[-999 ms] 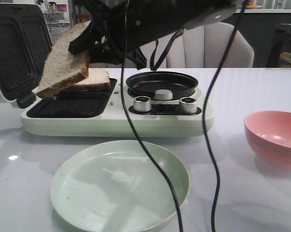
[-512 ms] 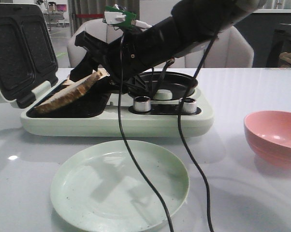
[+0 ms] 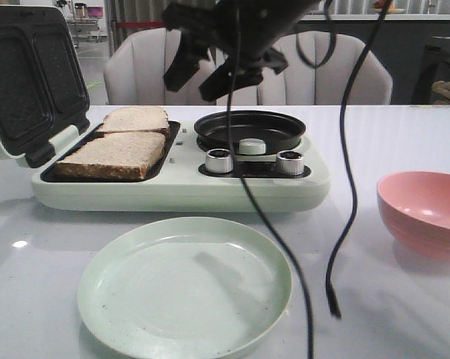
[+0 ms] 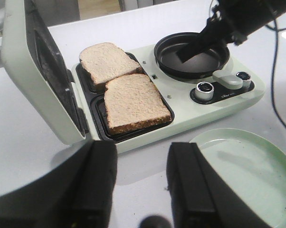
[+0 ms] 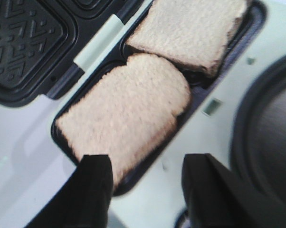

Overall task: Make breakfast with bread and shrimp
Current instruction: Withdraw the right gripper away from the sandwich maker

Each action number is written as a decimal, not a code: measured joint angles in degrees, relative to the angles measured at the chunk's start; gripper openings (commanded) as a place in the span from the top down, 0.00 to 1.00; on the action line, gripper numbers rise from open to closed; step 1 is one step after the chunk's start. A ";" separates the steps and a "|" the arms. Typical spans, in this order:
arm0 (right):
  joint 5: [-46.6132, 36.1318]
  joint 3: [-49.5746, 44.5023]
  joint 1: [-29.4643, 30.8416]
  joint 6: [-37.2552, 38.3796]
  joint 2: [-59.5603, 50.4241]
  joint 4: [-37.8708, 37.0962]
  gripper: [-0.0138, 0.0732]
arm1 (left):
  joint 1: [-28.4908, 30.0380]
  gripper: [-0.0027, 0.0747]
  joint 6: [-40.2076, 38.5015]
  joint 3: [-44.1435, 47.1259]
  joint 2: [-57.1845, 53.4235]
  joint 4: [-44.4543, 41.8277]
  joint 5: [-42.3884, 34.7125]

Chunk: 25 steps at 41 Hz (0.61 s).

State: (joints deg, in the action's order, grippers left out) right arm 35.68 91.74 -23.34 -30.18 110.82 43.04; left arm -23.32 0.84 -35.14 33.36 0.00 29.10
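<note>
I see even, bright indoor light; a small glare spot on the table point(image 3: 19, 244) near left, soft shadows, right wrist view blurred.

**Surface and material inventory**

Bread point(image 3: 120, 153): porous, matt crumb, darker rough crust. Sandwich maker point(image 3: 173, 187): smooth pale-green plastic-looking shell; matt black embossed plates point(image 5: 24, 33); shiny metallic knobs point(image 3: 220, 160). Plate point(image 3: 184, 288): satin, speckled pale green. Bowl point(image 3: 423, 213): smooth pink, soft sheen. Worktop point(image 3: 404, 134): glossy white, reflective.
</note>
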 measured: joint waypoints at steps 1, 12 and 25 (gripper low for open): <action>1.43 0.00 0.13 1.09 -1.02 -2.18 0.37 | 0.00 0.54 0.00 0.00 0.00 0.00 0.00; 15.10 -1.37 0.72 9.98 -13.99 -17.00 0.49 | 0.00 0.54 0.00 0.00 0.00 0.00 0.00; 14.23 -19.18 0.72 16.54 -32.79 -27.50 0.49 | 0.00 0.54 0.00 0.00 0.00 0.00 1.86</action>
State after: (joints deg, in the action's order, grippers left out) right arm 49.90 72.56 -22.62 -13.63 78.03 15.54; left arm -23.32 0.84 -35.14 33.36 0.00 30.96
